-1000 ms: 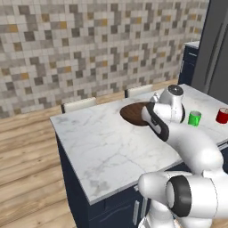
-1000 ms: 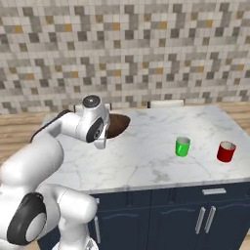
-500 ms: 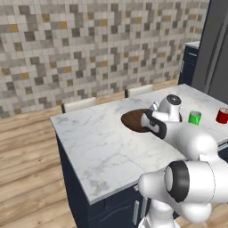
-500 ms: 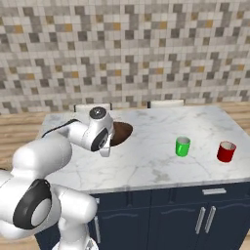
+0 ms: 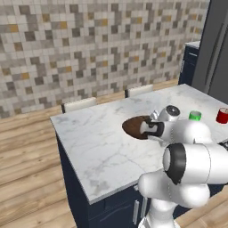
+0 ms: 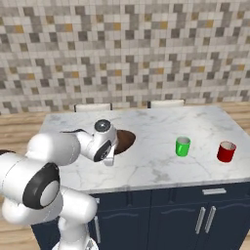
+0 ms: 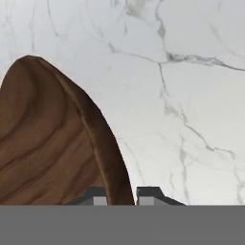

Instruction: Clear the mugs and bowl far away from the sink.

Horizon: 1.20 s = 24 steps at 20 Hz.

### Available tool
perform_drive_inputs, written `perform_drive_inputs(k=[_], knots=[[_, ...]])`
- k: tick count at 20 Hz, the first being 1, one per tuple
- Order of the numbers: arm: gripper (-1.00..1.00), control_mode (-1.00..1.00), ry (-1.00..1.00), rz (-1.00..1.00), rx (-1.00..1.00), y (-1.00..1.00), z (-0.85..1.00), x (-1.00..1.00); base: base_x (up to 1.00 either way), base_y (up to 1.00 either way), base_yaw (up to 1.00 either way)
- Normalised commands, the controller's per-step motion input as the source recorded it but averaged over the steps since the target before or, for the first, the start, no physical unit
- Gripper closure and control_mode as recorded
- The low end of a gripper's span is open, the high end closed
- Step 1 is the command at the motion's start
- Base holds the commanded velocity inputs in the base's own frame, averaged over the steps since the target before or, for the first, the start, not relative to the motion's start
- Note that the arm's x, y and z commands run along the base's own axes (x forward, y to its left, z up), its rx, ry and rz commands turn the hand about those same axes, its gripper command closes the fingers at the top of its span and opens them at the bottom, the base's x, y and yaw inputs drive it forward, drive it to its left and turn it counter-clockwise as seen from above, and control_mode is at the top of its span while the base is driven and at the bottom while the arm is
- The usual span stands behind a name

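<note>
In the left base view, a white marble worktop stands on dark blue cabinets, over a wooden floor, and a mosaic tile wall closes the room behind it. The dark brown bowl lies near the middle of the worktop, and the gripper is at its rim. The green mug and the red mug stand to the right, well apart from the bowl. In the right base view, the bowl lies just beside the hand, the green mug stands upright further right, and the red mug is near the worktop's right edge. In the hand view, the bowl has its rim between the two fingertips, and the jaws are clenched on this rim, with veined marble behind.
</note>
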Motion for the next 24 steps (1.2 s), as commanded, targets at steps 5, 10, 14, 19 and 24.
perform_drive_inputs(k=[5, 10, 14, 19, 24], knots=[[1.00, -1.00, 0.00, 0.00, 0.00, -0.09, -0.53, 0.14, 0.00, 0.00, 0.00], [1.00, -1.00, 0.00, 0.00, 0.00, -0.02, -0.49, 0.21, 0.00, 0.00, 0.00], [-1.00, -1.00, 0.00, 0.00, 0.00, 0.00, -0.15, 0.22, 0.00, 0.00, 0.00], [-1.00, -1.00, -0.09, 0.00, 0.00, -0.01, 0.38, 0.00, 0.00, 0.00, 0.00], [-1.00, -1.00, 0.00, 0.00, 0.00, 0.00, 0.75, 0.00, 0.00, 0.00, 0.00]])
